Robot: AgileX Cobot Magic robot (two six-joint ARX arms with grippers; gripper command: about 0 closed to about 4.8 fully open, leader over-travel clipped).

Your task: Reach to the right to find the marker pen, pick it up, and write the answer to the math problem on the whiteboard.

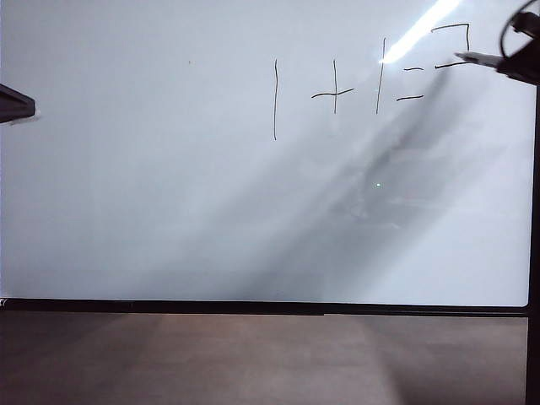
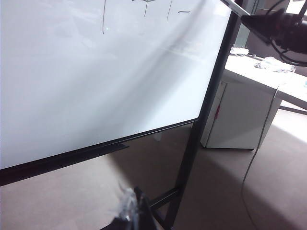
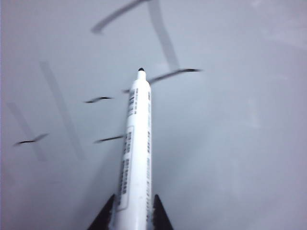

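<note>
My right pincer [image 3: 133, 215] is clamped on the marker pen [image 3: 135, 153], its two dark fingers [image 3: 103, 218] pressed against either side of the white barrel. The pen points away from me at the whiteboard [image 1: 169, 211], and its black tip sits right at the lower stroke of the boxy two [image 1: 453, 44] drawn after the equals bars. Whether the tip is actually touching the surface I cannot tell. In the exterior view that pincer [image 1: 506, 63] comes in from the upper right corner, with a looped cable above it, and the pen [image 1: 479, 58] pokes leftward onto the board. The math problem [image 1: 346, 84], one plus one and two short bars, runs across the upper middle of the board, just left of the pen. A bright streak of reflected light crosses the board above the equals bars.

My left pincer [image 1: 13, 103] shows only as a dark edge at the far left of the board, well apart from the writing; its jaws are shut on nothing. Below the board's black frame lies brown floor [image 1: 253, 363].
</note>
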